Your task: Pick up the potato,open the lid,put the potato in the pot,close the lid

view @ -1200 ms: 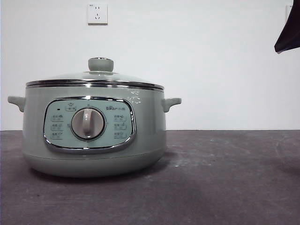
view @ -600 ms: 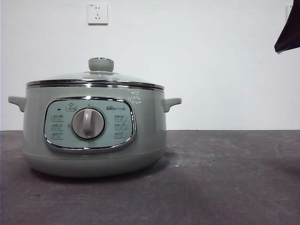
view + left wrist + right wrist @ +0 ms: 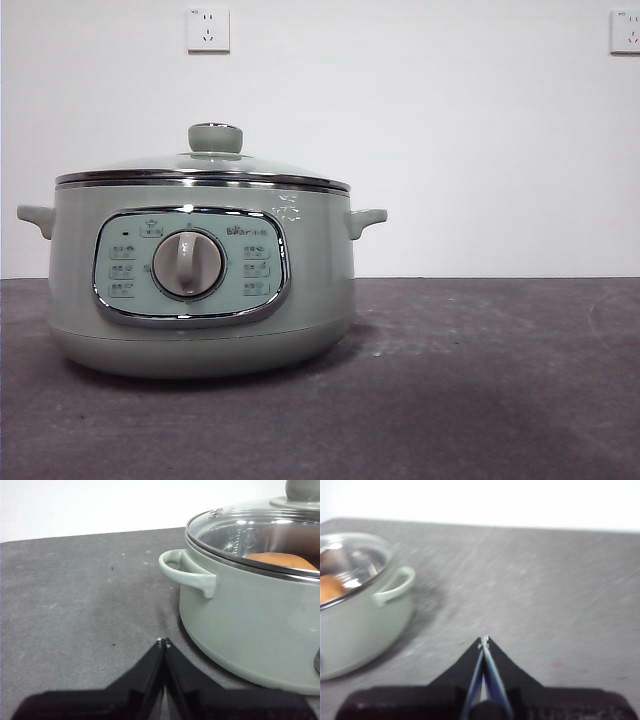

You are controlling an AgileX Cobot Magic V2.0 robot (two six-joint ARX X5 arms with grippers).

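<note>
The pale sage-green pot point(image 3: 200, 290) stands on the dark table at the left of the front view. The glass lid point(image 3: 200, 165) with its green knob point(image 3: 215, 138) sits closed on it. The orange-brown potato point(image 3: 280, 560) lies inside the pot, seen through the glass in the left wrist view, and it also shows in the right wrist view point(image 3: 330, 587). My left gripper point(image 3: 163, 642) is shut and empty, low beside the pot's side handle point(image 3: 187, 572). My right gripper point(image 3: 484, 640) is shut and empty, away from the pot point(image 3: 355, 615). Neither gripper shows in the front view.
The dark grey table point(image 3: 480, 380) stretches to the right of the pot. A white wall stands behind, with one socket point(image 3: 208, 29) above the pot and another point(image 3: 624, 31) at the top right corner.
The black arm tip at the front view's top right corner has left the picture, uncovering the wall socket there. The pot and lid have not moved.
</note>
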